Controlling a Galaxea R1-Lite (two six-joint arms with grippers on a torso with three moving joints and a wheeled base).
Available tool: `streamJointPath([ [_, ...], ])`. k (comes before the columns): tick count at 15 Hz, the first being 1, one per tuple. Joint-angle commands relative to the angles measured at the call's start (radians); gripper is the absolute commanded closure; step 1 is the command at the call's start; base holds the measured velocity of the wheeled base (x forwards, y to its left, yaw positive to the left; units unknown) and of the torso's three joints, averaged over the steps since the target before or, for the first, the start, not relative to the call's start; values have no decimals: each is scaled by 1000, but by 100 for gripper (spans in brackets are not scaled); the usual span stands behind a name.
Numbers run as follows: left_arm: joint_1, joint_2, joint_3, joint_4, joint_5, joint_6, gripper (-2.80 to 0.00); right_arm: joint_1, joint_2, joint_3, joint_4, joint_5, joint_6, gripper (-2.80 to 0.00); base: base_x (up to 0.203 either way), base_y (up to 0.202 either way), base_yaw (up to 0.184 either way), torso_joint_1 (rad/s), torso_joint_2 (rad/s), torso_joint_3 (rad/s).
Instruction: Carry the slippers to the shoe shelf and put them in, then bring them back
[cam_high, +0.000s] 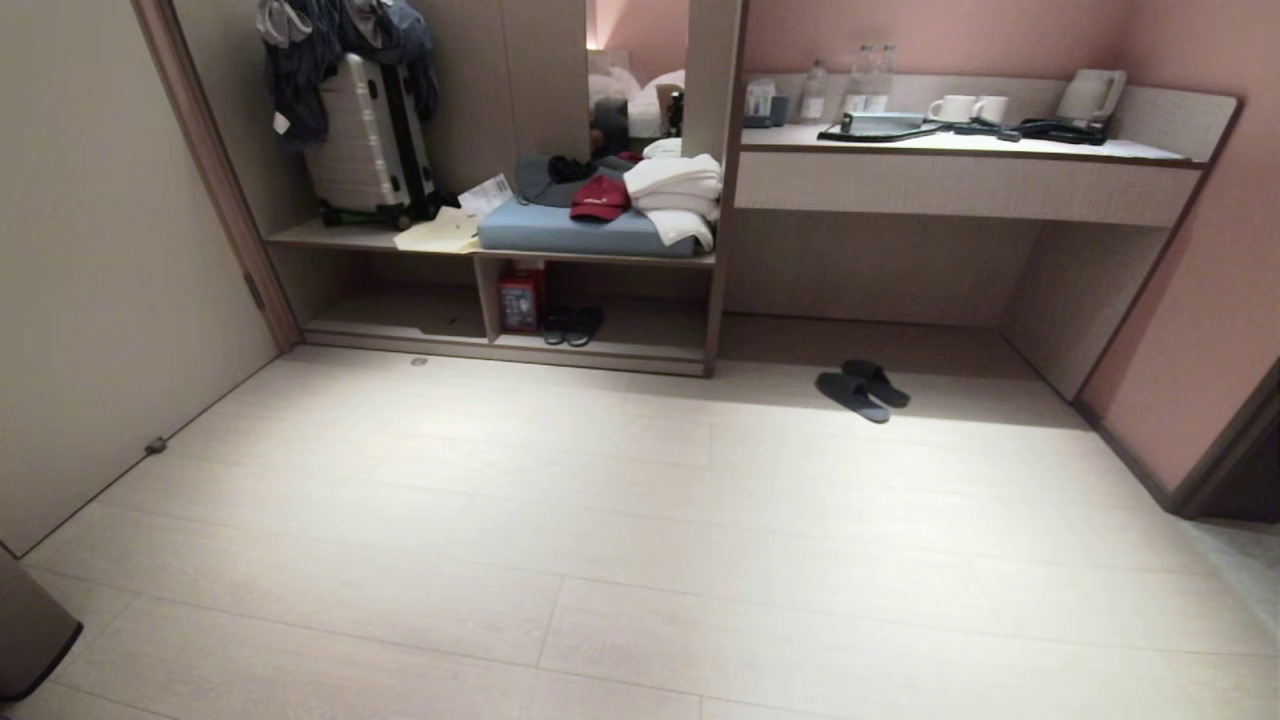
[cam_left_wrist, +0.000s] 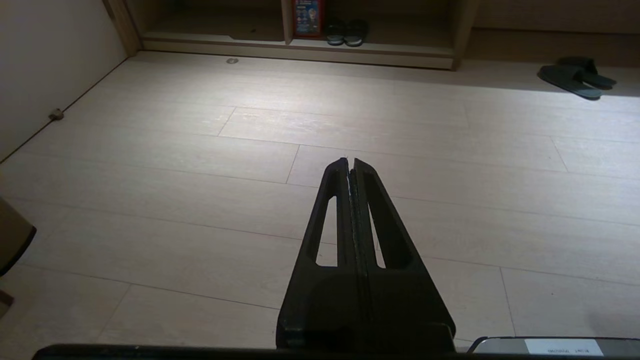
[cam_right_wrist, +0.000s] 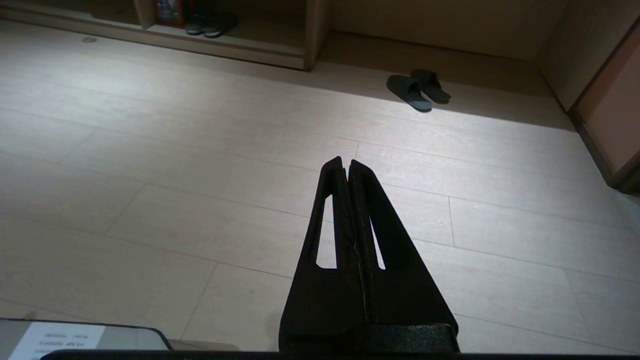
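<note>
The dark grey slippers (cam_high: 862, 389) lie side by side on the pale floor under the desk counter, right of the shoe shelf (cam_high: 400, 338); they also show in the wrist views (cam_left_wrist: 576, 78) (cam_right_wrist: 418, 90). The shoe shelf is a low beige cubby unit with two compartments against the far wall. Neither arm appears in the head view. My left gripper (cam_left_wrist: 350, 161) is shut and empty, hanging above bare floor far from the slippers. My right gripper (cam_right_wrist: 345, 160) is likewise shut on nothing, well short of the slippers.
Black shoes (cam_high: 572, 325) and a red box (cam_high: 520, 298) stand in the shelf's right compartment. On top lie a suitcase (cam_high: 368, 140), a blue cushion (cam_high: 560, 232), a red cap (cam_high: 599, 198) and towels (cam_high: 680, 195). The desk counter (cam_high: 960, 170) carries cups and bottles. Walls close both sides.
</note>
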Motion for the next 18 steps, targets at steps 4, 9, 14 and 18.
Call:
streamJointPath([
  [4,0,0,2,0,0,1,0,0,-3,0,0,1,-1,0,0,0,0,0,0,0],
  [9,0,0,2,0,-1,1,0,0,-3,0,1,-2,0,0,0,0,0,0,0,0],
  [14,0,0,2,0,-1,0,0,0,-3,0,1,-2,0,0,0,0,0,0,0,0],
  [18,0,0,2,0,-1,0,0,0,-2,0,1,-13,5,0,0,0,0,0,0,0],
])
